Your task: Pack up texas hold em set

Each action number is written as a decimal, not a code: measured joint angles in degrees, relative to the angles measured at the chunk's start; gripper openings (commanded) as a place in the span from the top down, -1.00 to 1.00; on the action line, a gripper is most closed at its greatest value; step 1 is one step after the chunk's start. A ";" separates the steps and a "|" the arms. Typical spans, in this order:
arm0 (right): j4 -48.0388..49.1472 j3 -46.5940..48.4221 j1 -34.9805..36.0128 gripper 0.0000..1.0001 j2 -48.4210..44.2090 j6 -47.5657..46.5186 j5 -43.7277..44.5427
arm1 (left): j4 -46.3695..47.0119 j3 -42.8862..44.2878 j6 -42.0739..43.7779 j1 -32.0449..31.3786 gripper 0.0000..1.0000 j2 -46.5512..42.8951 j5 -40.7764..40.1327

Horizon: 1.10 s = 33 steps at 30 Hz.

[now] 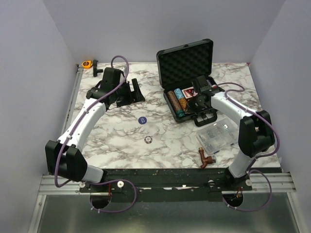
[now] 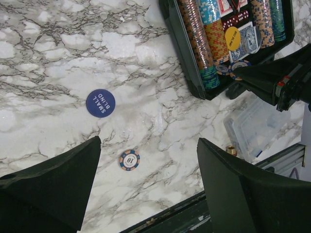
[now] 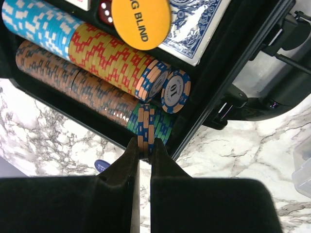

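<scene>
**Black claw sets striped chips into poker case**

Black fingertips of the right gripper (image 3: 145,148), drawn almost together, pinch a few blue-and-orange striped poker chips (image 3: 146,124) on edge at the lower centre of the right wrist view, against the green end of a long chip row (image 3: 73,80). Around them lies the open black hard-plastic briefcase (image 1: 187,60), upper right of centre in the top view, holding a round yellow "BIG BLIND" disc (image 3: 141,22) and a blue-backed card deck (image 3: 194,24). Outside it, on the white marble-patterned table (image 2: 48,58), a round blue "SMALL BLIND" disc (image 2: 100,103) and a lone striped chip marked 10 (image 2: 129,159) lie centre-left in the left wrist view, seen between the wide-spread, empty jaws of the left gripper (image 2: 148,165). The placement looks best done by keeping the chips upright and square to the row, lowering until they seat, then parting the fingers only slightly, so neighbouring stacks are not knocked.
</scene>
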 measured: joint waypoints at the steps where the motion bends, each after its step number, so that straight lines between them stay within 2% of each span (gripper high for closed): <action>1: 0.39 -0.42 -0.24 0.99 -0.04 0.57 -0.20 | 0.02 -0.02 -0.04 0.17 -0.56 0.39 0.22; 13: 3.80 -3.91 -1.01 0.98 -0.15 3.10 -1.18 | 1.11 -0.79 -1.29 2.21 -0.52 2.80 2.99; 22: 5.99 -3.89 -1.31 0.34 1.73 2.99 -2.60 | 1.64 -1.31 -2.01 4.09 -0.49 3.26 4.81; 27: 6.54 -3.82 -1.31 0.12 1.90 2.56 -2.86 | 2.10 -1.46 -2.32 4.92 -0.48 3.54 5.60; 33: 6.99 -2.93 -1.31 -0.03 1.88 -0.94 -2.86 | 2.58 -1.73 -2.62 5.18 -0.48 3.80 6.60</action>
